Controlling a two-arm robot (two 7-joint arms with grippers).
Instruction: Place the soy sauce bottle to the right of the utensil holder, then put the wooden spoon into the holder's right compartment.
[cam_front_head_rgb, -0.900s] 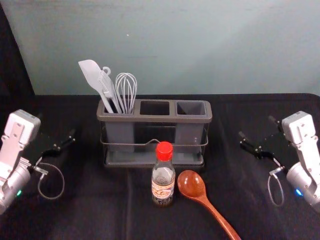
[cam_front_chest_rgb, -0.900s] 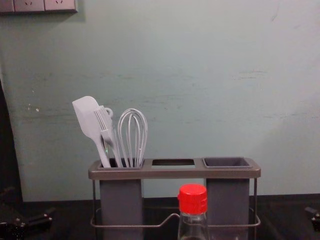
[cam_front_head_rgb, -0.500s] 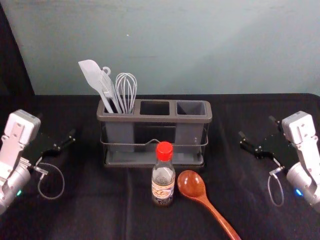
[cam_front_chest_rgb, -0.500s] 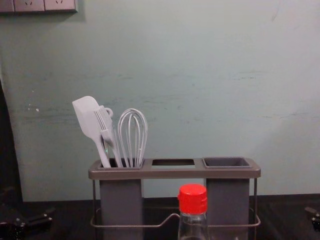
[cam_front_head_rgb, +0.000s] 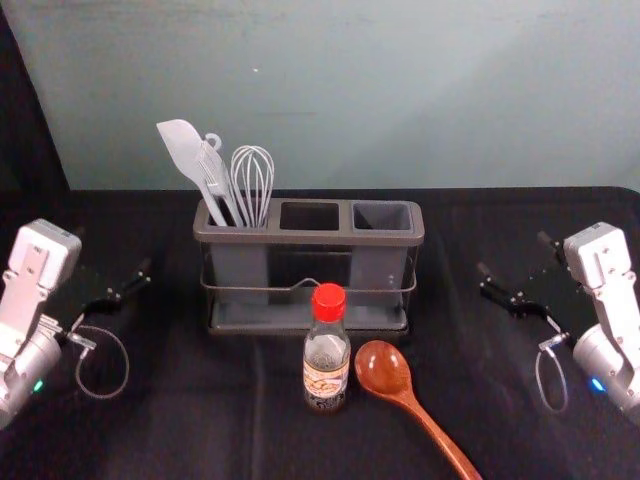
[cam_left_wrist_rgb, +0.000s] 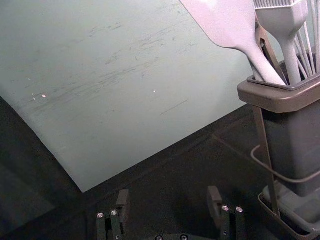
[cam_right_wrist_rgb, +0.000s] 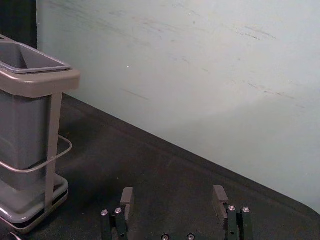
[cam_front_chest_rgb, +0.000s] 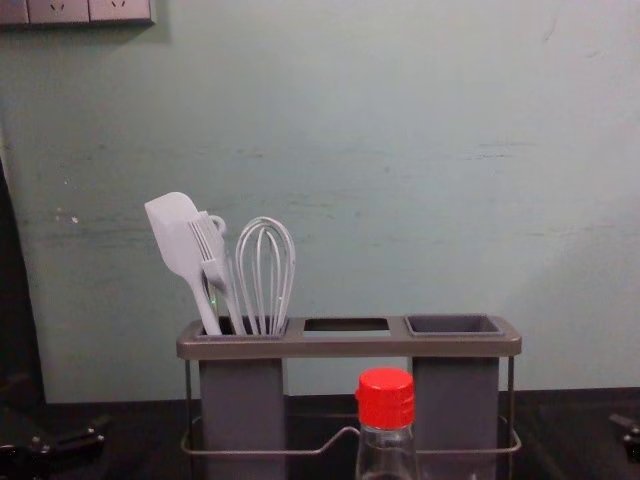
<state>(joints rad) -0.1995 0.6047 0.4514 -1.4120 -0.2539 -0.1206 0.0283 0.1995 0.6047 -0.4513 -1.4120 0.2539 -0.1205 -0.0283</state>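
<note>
My left gripper (cam_front_head_rgb: 113, 256) hangs open left of the grey utensil holder (cam_front_head_rgb: 310, 238); in the left wrist view the left gripper (cam_left_wrist_rgb: 169, 201) has nothing between its fingers. My right gripper (cam_front_head_rgb: 514, 256) is open and empty to the holder's right; the right wrist view gives the right gripper (cam_right_wrist_rgb: 173, 200) parted in the same way. The soy sauce bottle (cam_front_head_rgb: 327, 365), red-capped, stands upright in front of the holder, right of its middle. Beside it lies the wooden spoon (cam_front_head_rgb: 385, 370), bowl toward the holder, handle toward the front right. The holder's right compartment (cam_front_chest_rgb: 455, 325) is empty.
A white spatula (cam_front_chest_rgb: 176, 235), a brush (cam_front_chest_rgb: 212, 258) and a whisk (cam_front_chest_rgb: 265, 270) stand in the holder's left compartment. Behind the black-covered table (cam_front_head_rgb: 200, 420) rises a pale wall (cam_front_head_rgb: 400, 90). Dark cloth stretches between the holder and my right gripper.
</note>
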